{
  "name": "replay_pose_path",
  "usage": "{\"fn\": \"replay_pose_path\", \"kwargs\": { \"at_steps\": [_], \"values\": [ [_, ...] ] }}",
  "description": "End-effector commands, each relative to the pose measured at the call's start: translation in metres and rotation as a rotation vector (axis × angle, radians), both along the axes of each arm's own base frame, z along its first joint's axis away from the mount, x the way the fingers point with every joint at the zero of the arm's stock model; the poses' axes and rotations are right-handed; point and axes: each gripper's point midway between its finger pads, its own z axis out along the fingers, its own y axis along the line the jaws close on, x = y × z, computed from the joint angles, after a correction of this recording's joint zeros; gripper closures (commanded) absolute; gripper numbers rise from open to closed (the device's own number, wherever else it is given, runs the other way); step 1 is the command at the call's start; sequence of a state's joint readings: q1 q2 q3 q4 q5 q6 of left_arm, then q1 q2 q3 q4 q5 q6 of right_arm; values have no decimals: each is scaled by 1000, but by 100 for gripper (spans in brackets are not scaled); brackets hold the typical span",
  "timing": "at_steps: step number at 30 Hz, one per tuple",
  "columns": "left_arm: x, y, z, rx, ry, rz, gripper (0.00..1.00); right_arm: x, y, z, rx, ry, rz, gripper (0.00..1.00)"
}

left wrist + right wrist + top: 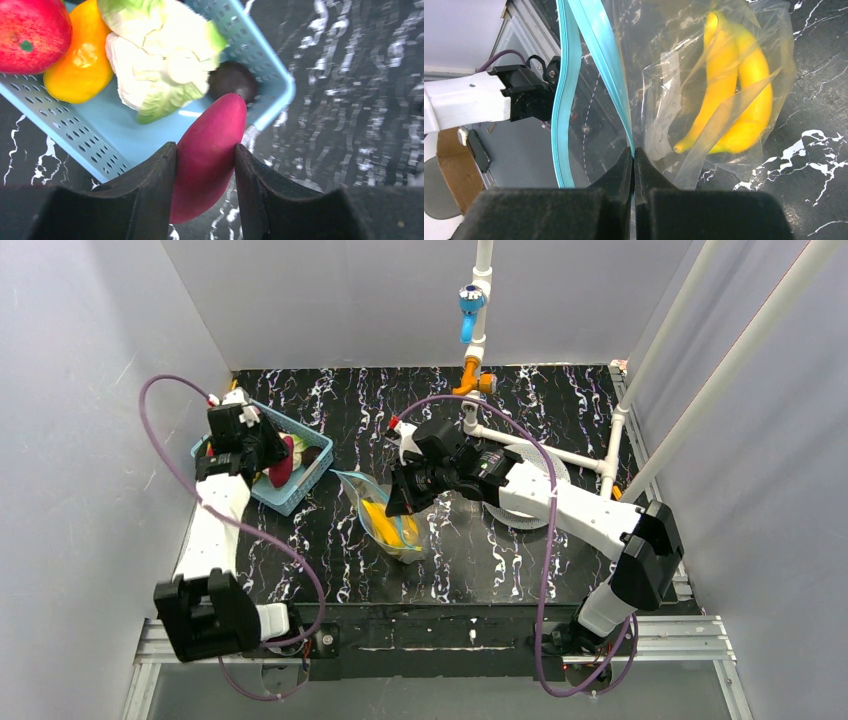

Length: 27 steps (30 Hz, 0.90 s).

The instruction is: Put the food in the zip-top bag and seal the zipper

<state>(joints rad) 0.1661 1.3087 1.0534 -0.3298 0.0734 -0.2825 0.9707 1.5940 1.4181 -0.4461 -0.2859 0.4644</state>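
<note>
My left gripper (205, 147) is shut on a magenta-red oblong food piece (215, 120), held over the corner of the blue basket (75, 142). In the basket lie a red apple (30, 30), an orange piece (82, 60), a pale green cabbage (160, 50) and a dark purple piece (232, 80). The clear zip-top bag (385, 525) lies mid-table with two yellow bananas (734, 100) inside. My right gripper (634, 150) is shut on one side of the teal zipper (599, 50). The bag's mouth gapes, its other zipper edge (561, 100) standing apart. Seen from above, the left gripper (268, 455) is at the basket (300, 490) and the right gripper (400, 502) at the bag's top.
A white pipe frame (560, 452) with a blue valve (470, 310) runs along the back and right. A round mesh disc (545, 468) lies under the right arm. Grey walls close in on both sides of the black marbled table (330, 570).
</note>
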Motion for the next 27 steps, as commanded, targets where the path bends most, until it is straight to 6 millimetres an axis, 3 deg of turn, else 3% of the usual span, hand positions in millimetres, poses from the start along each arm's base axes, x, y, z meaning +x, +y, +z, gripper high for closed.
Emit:
{"fn": "replay_pose_path", "kwargs": {
  "at_steps": [1,6,10,14,18,24,27],
  "values": [
    [-36,-39,64,-179,-128,-41,85,3,0,37,67,-80,-3,99],
    [-89,-92,127,-439,-307,-148,84,2,3,40,94,-78,-6,99],
    [-112,-126,156,-746,-360,-178,83,8,0,35,78,-84,-56,99],
    [-125,-150,166,-981,-340,-195,88,18,-3,36,79,-83,-144,99],
    [-141,-171,178,-1017,-356,-231,91,24,3,41,93,-63,-184,99],
    [-140,-196,186,-1155,-331,-257,90,15,19,47,118,-21,-149,99],
    [-140,-196,168,-1155,-323,-214,92,11,17,46,138,-3,-156,99]
  ]
}}
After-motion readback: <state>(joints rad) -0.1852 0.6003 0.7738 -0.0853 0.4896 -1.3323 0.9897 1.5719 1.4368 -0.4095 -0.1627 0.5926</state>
